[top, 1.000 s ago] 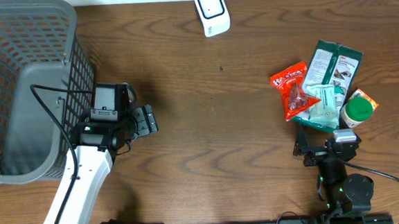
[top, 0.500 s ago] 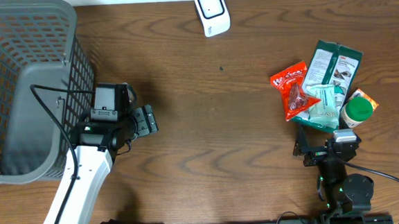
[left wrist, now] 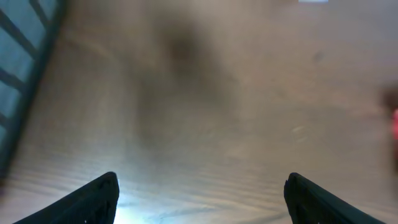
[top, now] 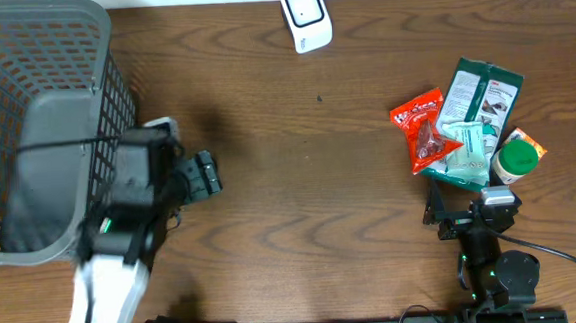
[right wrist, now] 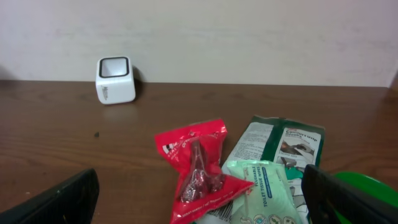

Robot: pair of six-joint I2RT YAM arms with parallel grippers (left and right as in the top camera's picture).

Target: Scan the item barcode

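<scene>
Several items lie in a pile at the right: a red snack packet (top: 424,131) (right wrist: 198,165), a pale green wipes pack (top: 468,150) (right wrist: 264,190), a dark green pouch (top: 482,91) (right wrist: 283,143) and a green-lidded jar (top: 516,160). The white barcode scanner (top: 305,17) (right wrist: 115,79) stands at the far edge. My right gripper (top: 463,209) (right wrist: 202,208) is open just in front of the pile, holding nothing. Beside the basket, my left gripper (top: 199,174) (left wrist: 202,205) is open over bare wood, its view blurred.
A big grey mesh basket (top: 35,117) fills the far left, and its wall shows at the left edge of the left wrist view (left wrist: 18,74). Brown wooden table (top: 309,180) spreads between the arms. A pale wall stands behind the scanner.
My left arm has shifted left and back toward the basket and is blurred by motion. The right arm and the items have not moved.
</scene>
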